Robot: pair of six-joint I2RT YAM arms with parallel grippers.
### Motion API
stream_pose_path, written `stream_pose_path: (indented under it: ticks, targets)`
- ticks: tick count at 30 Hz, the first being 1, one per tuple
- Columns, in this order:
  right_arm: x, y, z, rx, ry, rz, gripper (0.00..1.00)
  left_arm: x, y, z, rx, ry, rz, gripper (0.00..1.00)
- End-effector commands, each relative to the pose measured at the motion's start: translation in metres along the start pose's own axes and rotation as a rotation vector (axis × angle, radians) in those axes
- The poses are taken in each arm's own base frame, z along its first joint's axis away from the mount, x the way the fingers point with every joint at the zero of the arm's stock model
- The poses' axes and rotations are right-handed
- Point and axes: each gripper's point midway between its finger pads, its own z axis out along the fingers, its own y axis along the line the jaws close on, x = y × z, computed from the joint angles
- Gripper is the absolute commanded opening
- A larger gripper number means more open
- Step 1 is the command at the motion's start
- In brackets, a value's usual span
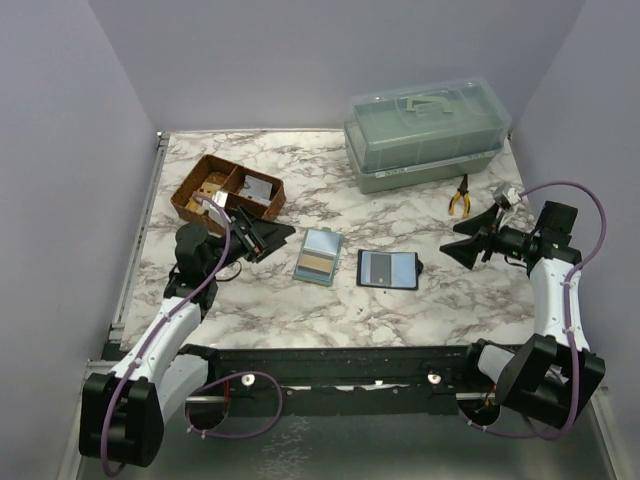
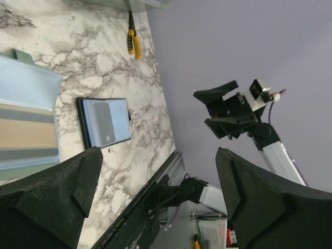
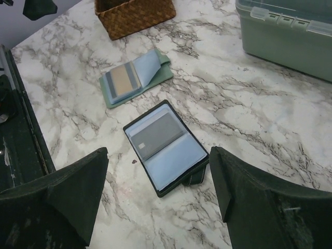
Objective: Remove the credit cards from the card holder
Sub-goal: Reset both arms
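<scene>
The card holder lies open and flat on the marble table, black outside and pale blue inside. A grey credit card with a small chip sits in one of its sleeves, and the other half shows only pale blue. My right gripper hovers open to the right of the holder, pointing at it, with nothing between its fingers. The card holder sits between those fingers in the right wrist view. My left gripper is open and empty beside the wicker tray, left of the card holder.
A green card book with tan and grey cards lies open just left of the black holder. A brown wicker tray stands at the back left, a lidded green plastic box at the back right, and yellow-handled pliers in front of the box.
</scene>
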Motion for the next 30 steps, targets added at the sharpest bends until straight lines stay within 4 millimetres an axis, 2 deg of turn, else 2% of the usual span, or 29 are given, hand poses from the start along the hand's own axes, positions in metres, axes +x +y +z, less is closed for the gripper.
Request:
stream_pose_path:
  ticks: [1, 5, 9, 14, 18, 20, 23, 25, 28, 30]
  targets:
    - [0.007, 0.000, 0.000, -0.011, 0.005, -0.010, 0.86, 0.025, 0.003, 0.005, -0.019, 0.095, 0.094, 0.99]
    - [0.009, -0.001, 0.000, -0.013, 0.011, -0.017, 0.86, 0.036, 0.018, 0.007, -0.094, 0.108, 0.145, 0.99]
    - [0.005, -0.006, -0.002, 0.028, 0.021, -0.017, 0.86, 0.027, 0.018, 0.004, -0.138, 0.076, 0.209, 0.99]
    - [-0.011, -0.026, -0.012, 0.195, 0.050, -0.006, 0.89, -0.005, 0.027, 0.006, -0.282, 0.039, 0.310, 0.99]
    - [-0.035, -0.047, -0.027, 0.384, 0.059, -0.036, 0.96, -0.046, 0.031, -0.004, -0.371, -0.036, 0.324, 0.99]
    - [-0.048, -0.054, -0.035, 0.463, 0.049, -0.017, 0.99, -0.067, 0.028, -0.015, -0.420, -0.098, 0.364, 0.99]
    - [-0.062, -0.057, -0.041, 0.532, 0.014, 0.076, 0.99, -0.088, 0.017, -0.032, -0.477, -0.173, 0.430, 0.99]
    - [-0.066, -0.055, -0.041, 0.540, -0.001, 0.140, 0.99, -0.091, 0.006, -0.039, -0.464, -0.208, 0.395, 0.99]
    - [-0.071, -0.056, -0.045, 0.579, -0.015, 0.158, 0.99, -0.087, -0.017, -0.044, -0.395, -0.215, 0.429, 0.99]
    - [-0.073, -0.051, -0.046, 0.577, -0.020, 0.136, 0.99, -0.087, -0.020, -0.051, -0.401, -0.234, 0.448, 0.99]
